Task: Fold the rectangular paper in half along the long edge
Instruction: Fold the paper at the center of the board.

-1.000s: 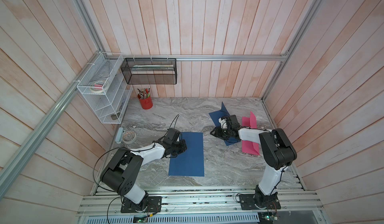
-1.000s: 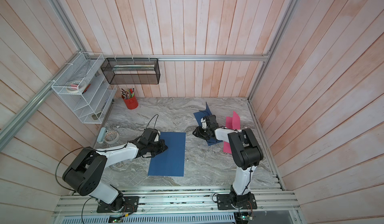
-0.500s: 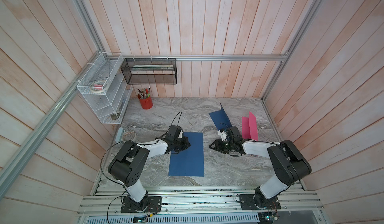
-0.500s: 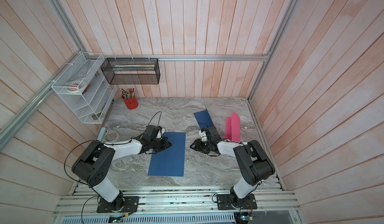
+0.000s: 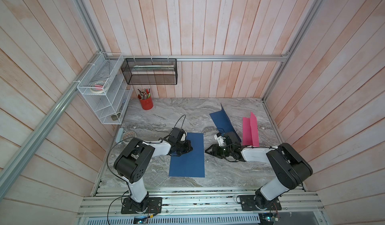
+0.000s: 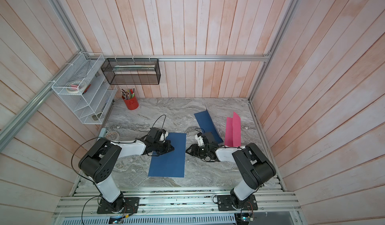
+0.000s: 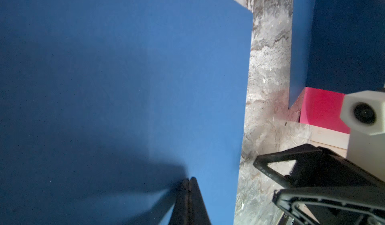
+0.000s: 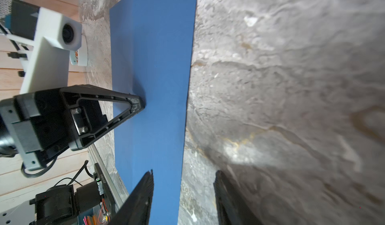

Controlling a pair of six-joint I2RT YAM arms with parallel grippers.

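Since a second before, the right gripper (image 5: 208,151) had swung away from the folded blue sheet (image 5: 224,121) at 1 o'clock and come toward the table's (image 5: 166,113) middle, while the left gripper (image 5: 188,148) had kept its place on the flat blue paper (image 5: 187,159).

That paper lay unfolded just 6 o'clock of the table's centre in both top views, its long edges running from 12 to 6. The left gripper's fingers (image 7: 188,184) were pressed together with nothing between them, their tip down on the paper near the middle of its width.

The right gripper (image 8: 183,171) stood just off the paper's (image 8: 154,67) 3 o'clock long edge, fingers spread partway and holding nothing. In the right wrist view, one finger showed over the blue edge and its partner over bare marble. Whether either touched the sheet could not be told.

A folded pink sheet (image 5: 250,130) sat at 2 o'clock, near the folded blue one, and a red pencil cup (image 5: 146,104) stood at 11 o'clock.
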